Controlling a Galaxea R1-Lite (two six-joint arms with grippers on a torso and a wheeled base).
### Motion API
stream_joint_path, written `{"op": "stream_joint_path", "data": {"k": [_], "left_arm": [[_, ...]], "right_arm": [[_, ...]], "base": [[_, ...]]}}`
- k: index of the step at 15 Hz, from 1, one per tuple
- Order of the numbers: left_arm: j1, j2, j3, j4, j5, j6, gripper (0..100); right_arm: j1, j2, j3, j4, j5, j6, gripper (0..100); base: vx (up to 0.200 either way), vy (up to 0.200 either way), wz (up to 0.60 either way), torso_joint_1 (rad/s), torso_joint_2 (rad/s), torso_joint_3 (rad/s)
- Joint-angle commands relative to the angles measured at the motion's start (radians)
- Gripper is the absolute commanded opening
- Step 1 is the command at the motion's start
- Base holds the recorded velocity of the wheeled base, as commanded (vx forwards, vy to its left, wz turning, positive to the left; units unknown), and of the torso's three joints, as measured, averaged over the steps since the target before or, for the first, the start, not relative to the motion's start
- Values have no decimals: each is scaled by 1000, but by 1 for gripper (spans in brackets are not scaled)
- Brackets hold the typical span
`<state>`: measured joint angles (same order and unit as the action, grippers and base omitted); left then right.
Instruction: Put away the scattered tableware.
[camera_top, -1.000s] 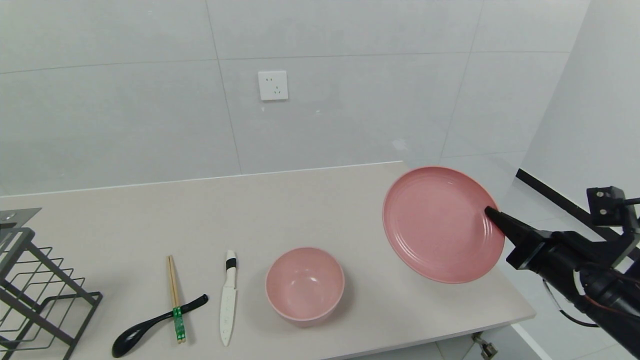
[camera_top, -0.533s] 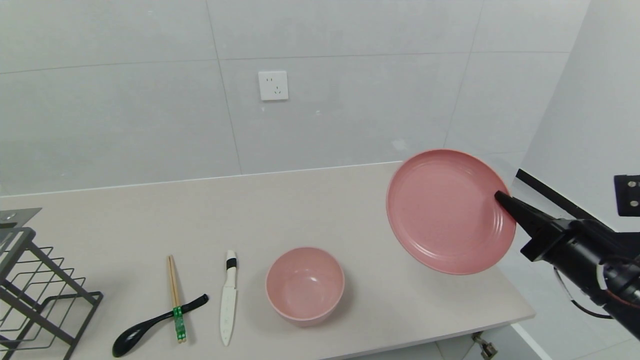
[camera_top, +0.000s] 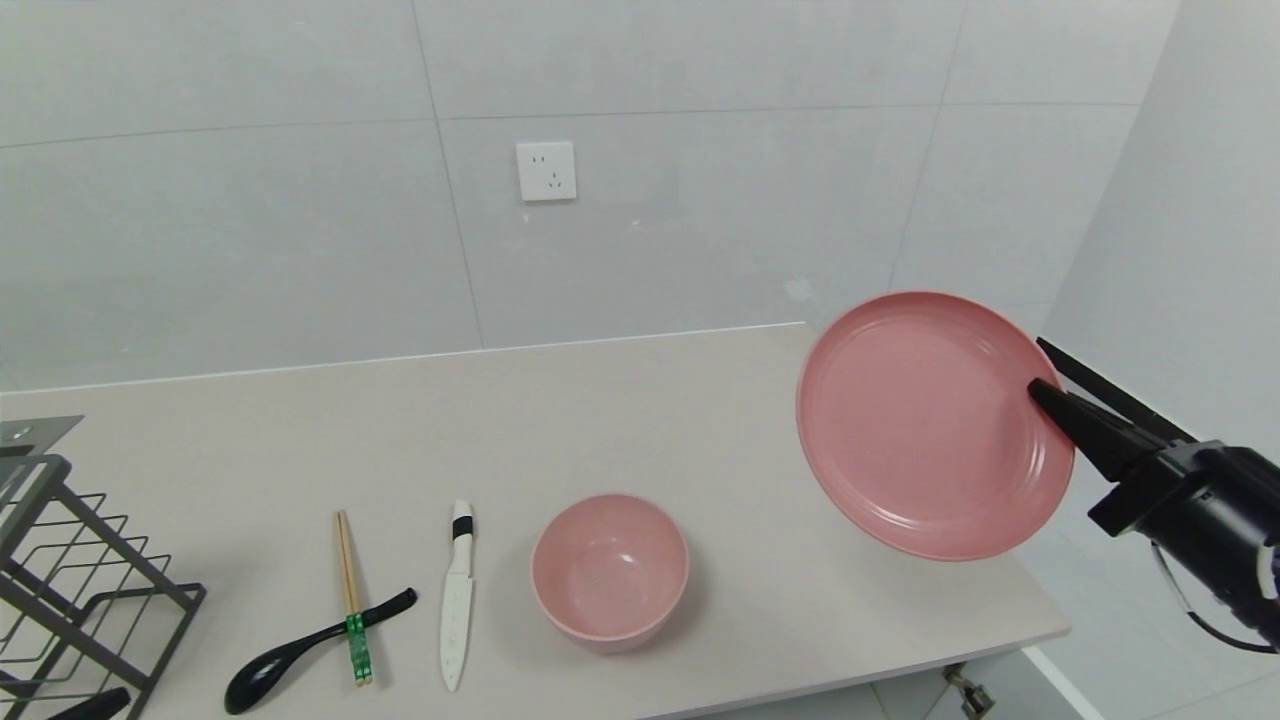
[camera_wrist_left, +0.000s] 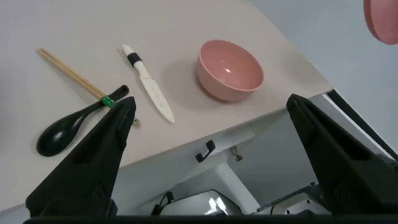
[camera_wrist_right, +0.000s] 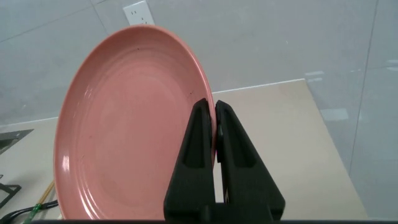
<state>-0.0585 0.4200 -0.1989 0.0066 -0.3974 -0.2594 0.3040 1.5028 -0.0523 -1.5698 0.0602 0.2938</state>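
Head view: the right claw (camera_top: 1040, 388) pinches the rim of the pink plate (camera_top: 920, 420), which is tilted in the air by the beige desk's (camera_top: 600, 420) right end. A bowl (camera_top: 610, 565) sits near the front edge, and the wall (camera_top: 700, 230) is grey-tiled. Left wrist view: the left claw (camera_wrist_left: 210, 106) is spread wide, out past the desk's front edge. Right wrist view: the plate's rim is clamped edge-on in the claw.

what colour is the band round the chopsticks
Green, wrapped near one end of the chopsticks; clearest in the head view.
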Motion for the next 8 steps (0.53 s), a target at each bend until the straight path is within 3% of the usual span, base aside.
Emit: {"op": "stream_joint_path", "data": {"k": [1, 6, 8], "left_arm": [[0, 200, -45, -33, -17, -3, 100], [-23, 516, -70, -177, -14, -3, 100], [-41, 589, -97, -191, -14, -3, 100]], "right_arm": [[-31, -6, 6, -1, 1, -2, 0], [-46, -7, 5, -1, 1, -5, 0], [-48, -9, 5, -1, 6, -5, 0]], "base": [[0, 0, 0, 0, 0, 0], [0, 0, 0, 0, 0, 0], [0, 0, 0, 0, 0, 0]]}}
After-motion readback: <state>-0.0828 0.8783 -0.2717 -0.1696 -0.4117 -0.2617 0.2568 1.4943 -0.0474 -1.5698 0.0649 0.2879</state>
